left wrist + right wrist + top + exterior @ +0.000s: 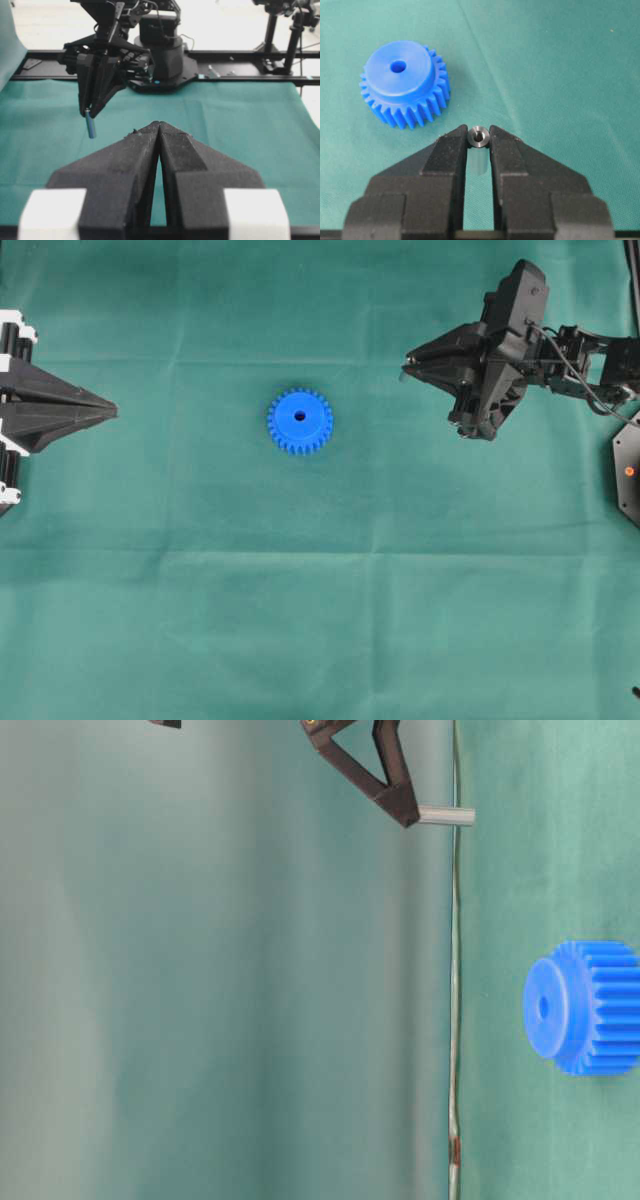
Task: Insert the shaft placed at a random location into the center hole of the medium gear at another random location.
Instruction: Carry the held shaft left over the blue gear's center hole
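1. The medium gear (pixel 300 421) lies flat on the green cloth (pixel 320 620), near the middle of the overhead view, with its raised hub pointing up.
2. The center hole (pixel 300 416) is open and dark; nothing is inside it.
3. The right gripper (pixel 479 136) pinches the shaft (pixel 479 136) between its two fingertips. In the right wrist view the round end of the shaft shows between the tips.
4. In the table-level view the shaft (pixel 446 816) sticks out beyond the black fingertips, and it is lifted off the cloth.
5. In the overhead view the right gripper (pixel 406 368) is well apart from the gear, on the right and a little higher in the picture.
6. The left gripper (pixel 159 125) has its fingers pressed together and holds nothing. It stays at the left edge, far from the gear.
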Tool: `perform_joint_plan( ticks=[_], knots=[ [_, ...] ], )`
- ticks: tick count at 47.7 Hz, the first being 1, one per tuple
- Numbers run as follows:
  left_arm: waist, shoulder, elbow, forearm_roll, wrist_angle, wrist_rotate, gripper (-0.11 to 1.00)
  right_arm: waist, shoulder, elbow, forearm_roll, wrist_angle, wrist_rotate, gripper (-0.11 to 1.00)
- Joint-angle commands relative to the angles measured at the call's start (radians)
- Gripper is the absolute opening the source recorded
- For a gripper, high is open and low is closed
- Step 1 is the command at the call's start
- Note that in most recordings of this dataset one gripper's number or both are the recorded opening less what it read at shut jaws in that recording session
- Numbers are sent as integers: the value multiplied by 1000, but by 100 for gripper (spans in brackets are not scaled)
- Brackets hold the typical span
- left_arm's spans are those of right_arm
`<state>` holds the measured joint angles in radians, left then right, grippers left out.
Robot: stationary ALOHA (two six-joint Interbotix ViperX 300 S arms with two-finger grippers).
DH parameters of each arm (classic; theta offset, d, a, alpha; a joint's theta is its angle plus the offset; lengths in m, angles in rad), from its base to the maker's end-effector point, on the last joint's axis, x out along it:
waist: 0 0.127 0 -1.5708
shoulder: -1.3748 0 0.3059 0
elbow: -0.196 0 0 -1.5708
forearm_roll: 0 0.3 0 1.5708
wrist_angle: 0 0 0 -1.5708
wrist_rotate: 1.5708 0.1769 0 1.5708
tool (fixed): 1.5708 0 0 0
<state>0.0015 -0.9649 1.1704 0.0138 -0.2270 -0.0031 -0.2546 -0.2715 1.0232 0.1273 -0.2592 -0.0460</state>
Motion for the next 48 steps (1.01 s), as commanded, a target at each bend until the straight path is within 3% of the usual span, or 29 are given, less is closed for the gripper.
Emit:
perform_joint_plan(
  ticks=[1, 13, 35, 48],
  knots=[
    [-2, 5, -23, 3, -5, 3, 0, 2, -6, -29, -2, -2, -15, 13],
    [-2, 5, -25, 3, -5, 3, 0, 32, 55, -87, 0, -23, -14, 13],
    [-2, 5, -23, 3, 3, 2, 0, 120, 273, -348, -3, -25, -18, 13],
    [0, 3, -23, 3, 5, 2, 0, 129, 314, -393, -8, -21, -18, 13]
  ],
)
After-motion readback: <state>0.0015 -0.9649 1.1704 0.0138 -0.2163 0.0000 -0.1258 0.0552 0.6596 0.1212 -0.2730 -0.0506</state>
